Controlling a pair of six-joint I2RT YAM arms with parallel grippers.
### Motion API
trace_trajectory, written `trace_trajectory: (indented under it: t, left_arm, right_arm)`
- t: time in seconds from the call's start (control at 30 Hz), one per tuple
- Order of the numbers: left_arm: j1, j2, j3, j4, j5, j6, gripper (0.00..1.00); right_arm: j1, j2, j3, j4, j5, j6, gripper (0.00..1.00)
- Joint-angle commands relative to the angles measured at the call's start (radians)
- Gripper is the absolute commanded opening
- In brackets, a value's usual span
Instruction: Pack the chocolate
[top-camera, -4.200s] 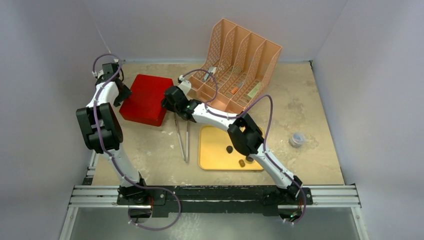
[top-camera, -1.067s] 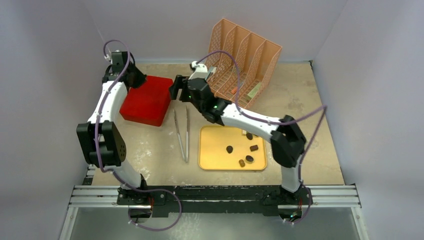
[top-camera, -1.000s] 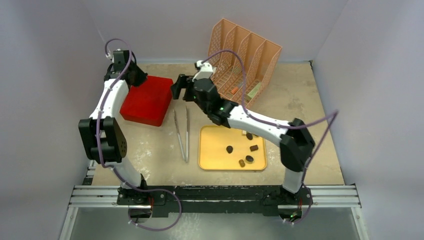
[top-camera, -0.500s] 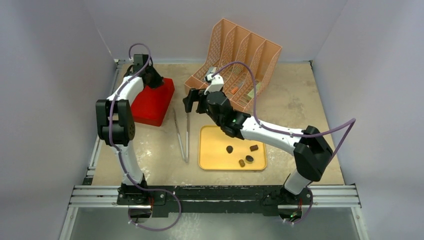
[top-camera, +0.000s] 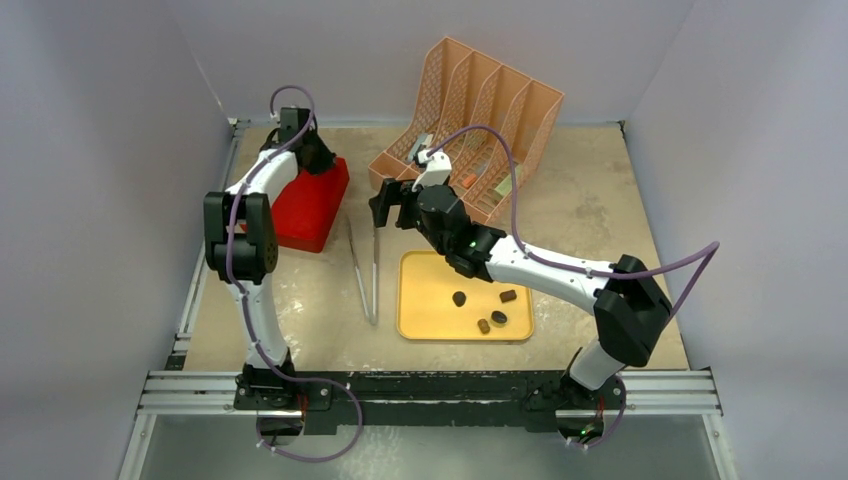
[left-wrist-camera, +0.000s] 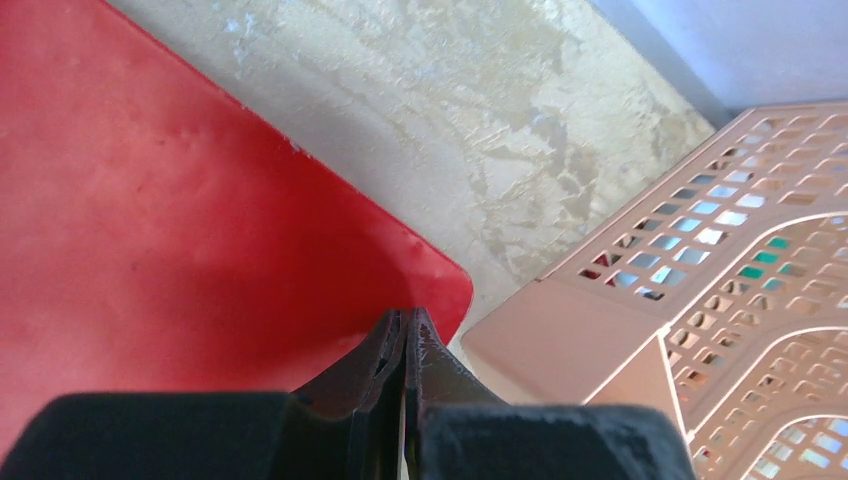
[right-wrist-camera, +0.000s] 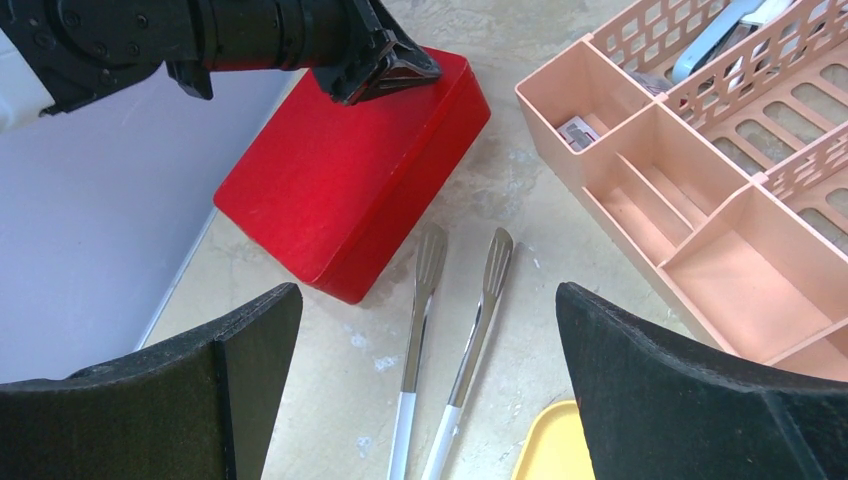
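Note:
Several dark brown pieces of chocolate (top-camera: 459, 298) lie on a yellow tray (top-camera: 425, 315) in front of the right arm. My right gripper (top-camera: 388, 205) hovers wide open and empty above the spread tips of metal tongs (top-camera: 366, 275), which the right wrist view shows between its fingers (right-wrist-camera: 250, 350). A closed red box (top-camera: 305, 205) sits to the left. My left gripper (top-camera: 325, 162) is shut, its tips (left-wrist-camera: 405, 318) over the box's far right corner (left-wrist-camera: 440, 290), holding nothing visible.
A peach mesh desk organizer (top-camera: 480, 130) with small items in its compartments stands at the back, close behind the right gripper. The tongs (right-wrist-camera: 450, 330) lie between the red box (right-wrist-camera: 350, 190) and the tray. Grey walls enclose the table.
My left arm swung rightward along the box's far edge to its right corner. My right gripper moved right and nearer, over the tongs' tips, and opened fully.

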Motion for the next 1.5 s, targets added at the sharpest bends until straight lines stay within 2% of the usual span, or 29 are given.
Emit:
trace_trajectory:
  t: [0.0,0.13,0.33,0.47,0.53,0.63,0.73,0.93,1.07,1.23,1.4,1.47]
  left_arm:
    - [-0.025,-0.012,0.09,-0.161,-0.046,0.045,0.0]
    - [-0.025,-0.053,0.144,-0.174,-0.04,0.029,0.0]
    - [-0.026,-0.1,0.117,-0.086,-0.072,0.004,0.0]
    - [-0.027,-0.026,0.088,-0.085,-0.072,0.004,0.0]
    - [-0.032,0.039,0.078,-0.153,-0.121,0.016,0.0]
    - [-0.038,0.112,0.081,-0.229,-0.056,0.035,0.0]
    - [-0.042,0.056,0.084,-0.238,-0.096,0.05,0.0]
    - [-0.041,-0.06,0.229,-0.285,-0.08,0.057,0.0]
    - [-0.041,-0.175,0.188,-0.264,-0.128,0.044,0.01]
    - [-0.041,-0.305,0.081,-0.285,-0.181,0.062,0.26]
    - [-0.045,-0.49,-0.078,-0.241,-0.123,0.12,0.57]
    - [-0.044,-0.559,-0.134,-0.25,-0.135,0.143,0.66]
  right_arm:
    - [-0.003,-0.051,0.008,0.024,0.004,-0.018,0.99]
    - [-0.003,-0.057,0.001,0.032,0.007,-0.015,0.99]
    - [-0.003,-0.074,-0.019,0.034,0.012,-0.009,0.99]
    - [-0.003,-0.077,-0.024,0.035,0.011,-0.007,0.99]
    - [-0.003,-0.075,-0.024,0.037,0.008,-0.007,0.99]
    - [-0.003,-0.075,-0.017,0.03,0.002,-0.009,0.99]
    - [-0.003,-0.081,-0.019,0.026,0.009,-0.009,0.99]
    - [-0.003,-0.091,-0.024,0.023,0.016,-0.002,0.99]
    - [-0.003,-0.116,-0.029,0.002,0.035,0.006,0.99]
    - [-0.003,-0.17,-0.073,-0.026,0.056,0.019,0.99]
    - [-0.003,-0.263,-0.14,-0.086,0.098,0.027,0.99]
    - [-0.003,-0.308,-0.174,-0.121,0.117,0.026,0.99]
